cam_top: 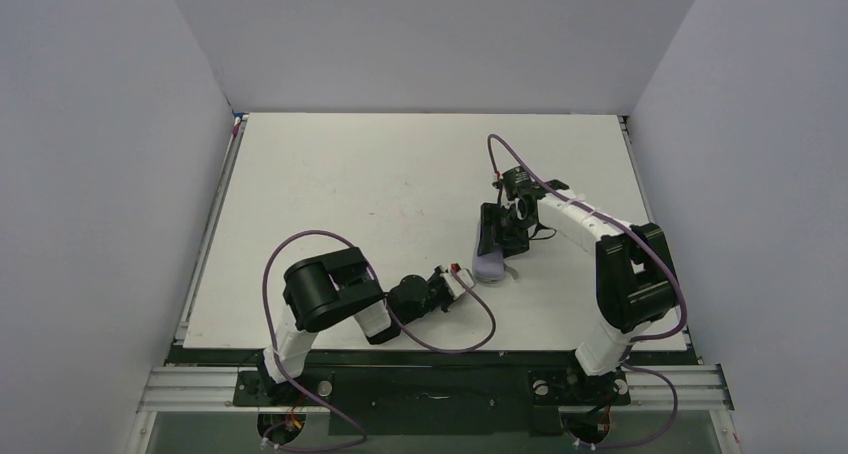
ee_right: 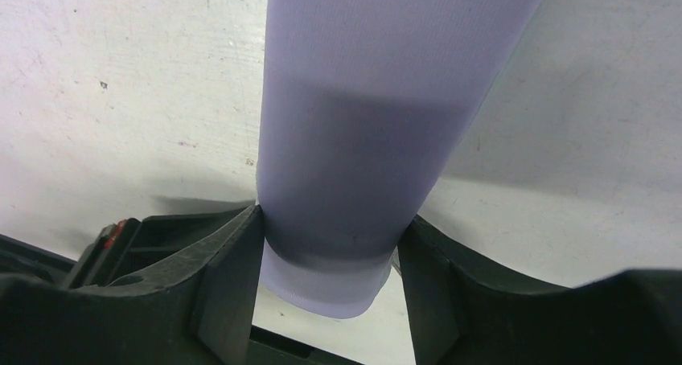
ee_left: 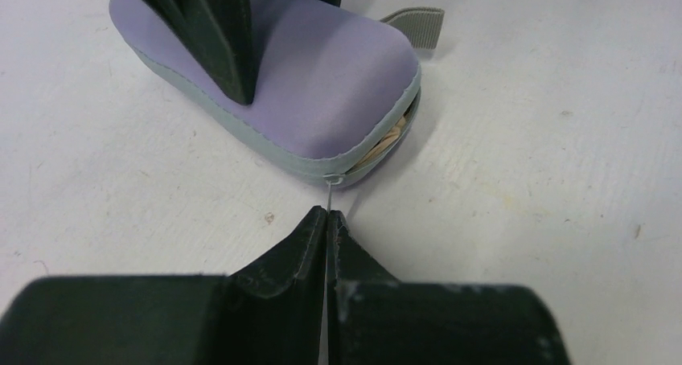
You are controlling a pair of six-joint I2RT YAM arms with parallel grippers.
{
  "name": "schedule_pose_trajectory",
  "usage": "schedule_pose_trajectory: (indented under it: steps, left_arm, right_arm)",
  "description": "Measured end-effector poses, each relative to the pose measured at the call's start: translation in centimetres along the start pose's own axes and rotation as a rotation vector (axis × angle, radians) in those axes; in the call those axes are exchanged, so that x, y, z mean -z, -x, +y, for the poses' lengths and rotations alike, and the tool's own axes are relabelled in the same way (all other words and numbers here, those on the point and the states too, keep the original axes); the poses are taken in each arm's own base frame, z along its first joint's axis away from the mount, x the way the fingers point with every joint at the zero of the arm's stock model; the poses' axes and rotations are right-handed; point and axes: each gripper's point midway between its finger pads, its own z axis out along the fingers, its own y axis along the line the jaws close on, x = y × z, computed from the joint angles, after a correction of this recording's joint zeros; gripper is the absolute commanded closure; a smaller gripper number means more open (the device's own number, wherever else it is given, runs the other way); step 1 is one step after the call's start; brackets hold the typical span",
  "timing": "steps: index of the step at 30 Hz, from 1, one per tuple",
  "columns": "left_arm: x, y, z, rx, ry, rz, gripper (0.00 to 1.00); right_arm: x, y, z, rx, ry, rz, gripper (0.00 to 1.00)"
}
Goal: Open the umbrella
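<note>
Right gripper [ee_right: 330, 218] around lavender case [ee_right: 362, 100], apparently touching

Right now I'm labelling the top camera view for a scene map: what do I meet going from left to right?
left arm → left gripper → lavender case → right arm

A white table [cam_top: 400, 174] fills the middle, its top scuffed and speckled with small marks. Plain pale grey walls close it in: a back wall [cam_top: 430, 34] beyond the table's far edge, a left wall [cam_top: 90, 174] and a right wall [cam_top: 760, 174] along its sides. Thin metal rails [cam_top: 215, 214] run down the table's side edges. An aluminium frame [cam_top: 200, 386] lies along its near edge. The light is soft and even, with faint shadows.
</note>
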Motion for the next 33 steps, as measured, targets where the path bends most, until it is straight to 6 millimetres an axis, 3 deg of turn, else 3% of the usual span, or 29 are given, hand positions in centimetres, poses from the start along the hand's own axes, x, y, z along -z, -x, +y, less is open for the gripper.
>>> schedule_pose_trajectory:
  steps: [17,33]
  left_arm:
    - [-0.2,-0.2,2.2,0.002,0.025,0.013,1.00]
    - [-1.0,-0.2,1.3,-0.028,-0.046,-0.022,0.91]
  right_arm:
    - [0.0,-0.6,1.0,0.286,0.093,0.014,1.00]
    - [0.1,-1.8,1.3,0.321,0.133,0.075,1.00]
